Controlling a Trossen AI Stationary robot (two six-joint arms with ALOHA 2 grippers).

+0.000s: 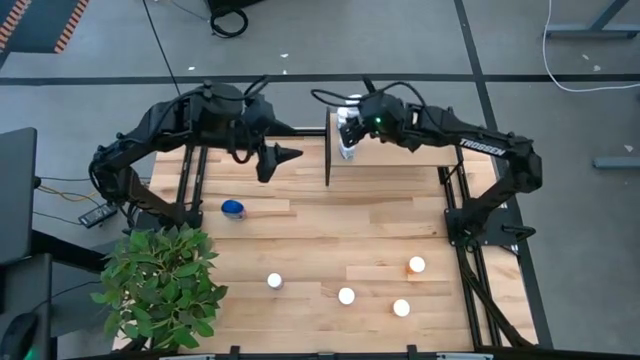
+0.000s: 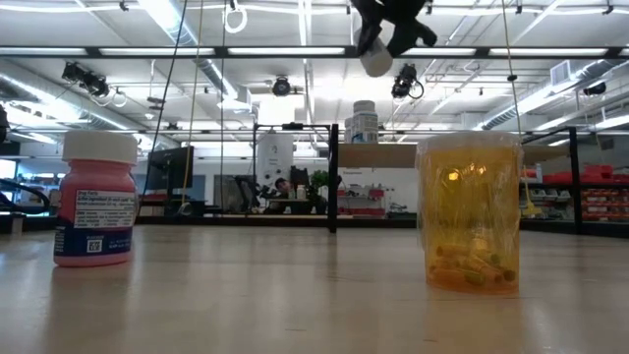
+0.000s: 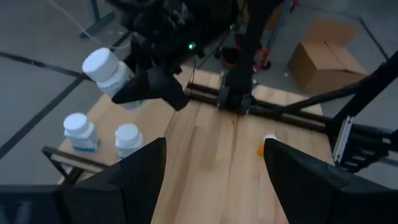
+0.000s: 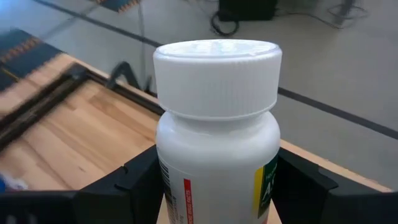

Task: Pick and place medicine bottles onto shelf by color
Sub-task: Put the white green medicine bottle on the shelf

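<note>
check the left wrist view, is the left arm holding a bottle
No. The left gripper has its jaws open with only bare tabletop between them; the white bottle there is carried by the right gripper.

Two bottles stand on the shelf — four bottles on the table's near side.

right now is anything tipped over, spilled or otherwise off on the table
One thing: the squat blue bottle near the plant seems to lie on its side, while the four bottles toward the front stand cap-up. No spill shows. The right end effector holds a white bottle over the shelf, where two more stand upright.
</note>
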